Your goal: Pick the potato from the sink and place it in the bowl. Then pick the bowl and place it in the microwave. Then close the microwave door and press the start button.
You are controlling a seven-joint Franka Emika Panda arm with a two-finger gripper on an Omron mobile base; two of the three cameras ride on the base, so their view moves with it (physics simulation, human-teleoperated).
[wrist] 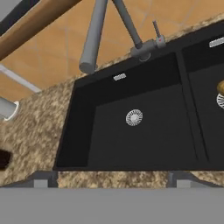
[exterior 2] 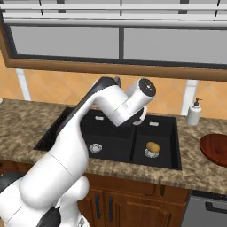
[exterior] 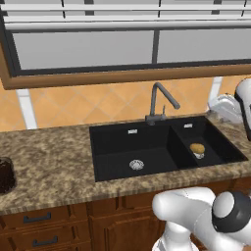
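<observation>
Two basins make up the sink (exterior: 122, 147), set in the speckled surface (exterior: 49, 157). The potato (exterior: 197, 148) lies in the smaller right basin, on top of its drain.

The step in hand, as I judge it, is the first pick. Nothing is held, and the tool (wrist: 111, 180) stands with its tips wide apart. It is above the left basin, looking down at that basin's drain (wrist: 134, 117) (the wrong one).

To do the pick well, the arm (exterior 2: 88, 133) should carry the tool sideways over the divider until the potato sits midway between the tips. It should keep clear of the faucet (exterior: 159, 100), which stands at the back by the divider, and then go straight down. The potato is oval and perched on the drain, so it may roll. Closing across its short width, below its widest part, looks safest.

As for what is hard to read:
- The bowl (exterior 2: 215, 150), on the surface well to the right of the sink, is cut by the picture's edge, so its depth cannot be told.
- A dark vessel (exterior: 5, 174) at the far left is cut off likewise.
- In the right base view the arm's wrist covers the tool, so its height over the sink is unclear.
- In the hand view the potato is a mere sliver at the right edge.
</observation>
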